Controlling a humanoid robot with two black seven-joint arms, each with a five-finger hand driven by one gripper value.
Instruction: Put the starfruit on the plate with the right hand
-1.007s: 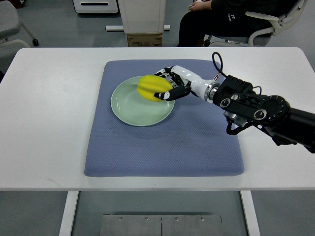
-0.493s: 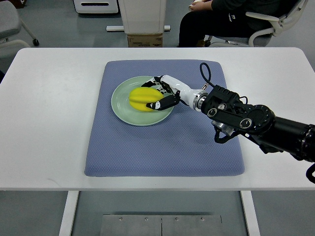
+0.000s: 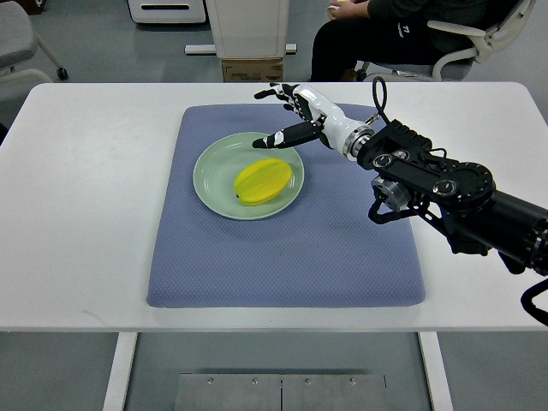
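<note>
A yellow starfruit [image 3: 264, 181] lies on its side on the pale green plate [image 3: 212, 181], towards the plate's right half. The plate rests on a blue-grey mat [image 3: 282, 248]. My right hand [image 3: 276, 116] hovers above the plate's far right rim, a little beyond the fruit and apart from it. Its fingers [image 3: 282, 136] are spread open and hold nothing. The right arm [image 3: 428, 180] reaches in from the right edge. The left arm is out of view.
The mat lies on a white table [image 3: 77, 214]. A person sits on a chair [image 3: 462, 38] beyond the table's far right edge. A white pedestal with a cardboard box [image 3: 251, 67] stands behind the far edge.
The right hand let go of the starfruit, which now lies flat on the plate. The hand opened and rose back towards the far right of the plate.
</note>
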